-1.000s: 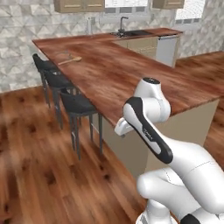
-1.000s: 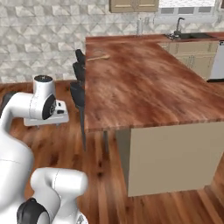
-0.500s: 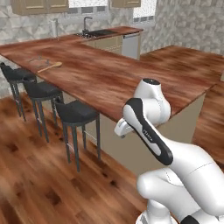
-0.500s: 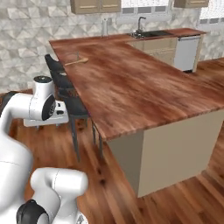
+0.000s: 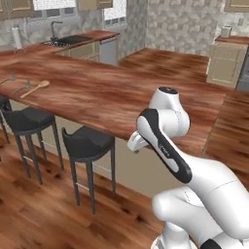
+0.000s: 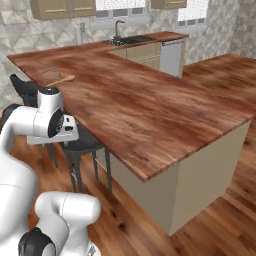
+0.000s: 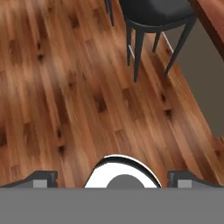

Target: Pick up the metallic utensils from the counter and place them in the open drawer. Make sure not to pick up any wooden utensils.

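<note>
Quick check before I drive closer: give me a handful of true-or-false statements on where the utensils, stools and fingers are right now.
1. The wooden spoon lies on the counter. True.
2. The fingers are clamped on a fork. False: they stand wide apart, holding nothing, over the wood floor.
3. Black stools stand along the counter's edge. True.
4. The spoon lies in the sink. False: it lies on the countertop, far from the sink.
</note>
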Controlling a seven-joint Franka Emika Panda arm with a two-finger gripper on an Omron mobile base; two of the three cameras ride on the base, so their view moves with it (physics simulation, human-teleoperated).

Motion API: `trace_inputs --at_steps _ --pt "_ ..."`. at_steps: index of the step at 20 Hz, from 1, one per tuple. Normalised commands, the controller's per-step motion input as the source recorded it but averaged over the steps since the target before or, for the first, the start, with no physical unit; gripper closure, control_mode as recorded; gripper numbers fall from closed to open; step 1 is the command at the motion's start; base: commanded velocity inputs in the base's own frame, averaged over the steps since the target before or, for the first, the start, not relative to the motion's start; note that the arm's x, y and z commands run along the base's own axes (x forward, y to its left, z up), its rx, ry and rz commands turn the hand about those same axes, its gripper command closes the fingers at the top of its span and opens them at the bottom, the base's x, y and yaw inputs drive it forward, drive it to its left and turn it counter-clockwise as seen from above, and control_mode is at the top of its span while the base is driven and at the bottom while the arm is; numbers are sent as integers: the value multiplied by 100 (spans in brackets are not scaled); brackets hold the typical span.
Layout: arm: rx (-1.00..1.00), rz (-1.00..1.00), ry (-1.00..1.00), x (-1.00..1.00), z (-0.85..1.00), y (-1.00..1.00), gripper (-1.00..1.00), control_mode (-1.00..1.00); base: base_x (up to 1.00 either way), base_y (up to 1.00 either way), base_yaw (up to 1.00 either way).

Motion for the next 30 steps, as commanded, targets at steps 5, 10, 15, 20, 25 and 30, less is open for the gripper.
trace_inputs --at_steps 5,10,15,20,25,30 --pt "0 0 0 0 0 0 -100 100 40 100 -44" --pt "0 0 0 0 0 0 -100 100 13 100 -40" --pt "0 0 0 0 0 0 -100 100 2 100 -38" --pt "0 0 0 0 0 0 -100 100 2 100 -37" --pt "0 0 0 0 0 0 -100 100 3 100 -38" --pt "0 0 0 0 0 0 -100 100 2 100 -38"
